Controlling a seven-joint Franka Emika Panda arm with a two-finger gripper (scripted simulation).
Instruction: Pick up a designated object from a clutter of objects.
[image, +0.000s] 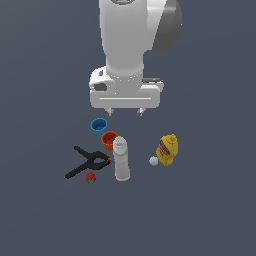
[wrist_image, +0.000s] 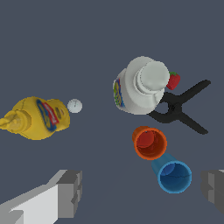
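The pincer (image: 125, 112) hangs wide open and empty, above the clutter. The large black spring clamp (image: 88, 162) lies flat on the table toward the exterior view's left, orange tips beside the white plastic bottle (image: 120, 159), handles splayed away.

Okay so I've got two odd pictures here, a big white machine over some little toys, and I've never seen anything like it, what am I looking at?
These are simulator renders of a white robot arm. One picture looks at the scene from outside; the other comes from a camera on the arm's wrist, looking down. Its gripper hangs open above the items and holds nothing. Below lie a blue cup, an orange cup, a white bottle, a yellow mustard bottle, a small white ball, a red strawberry, and a black spring clamp, the thing to pick up.
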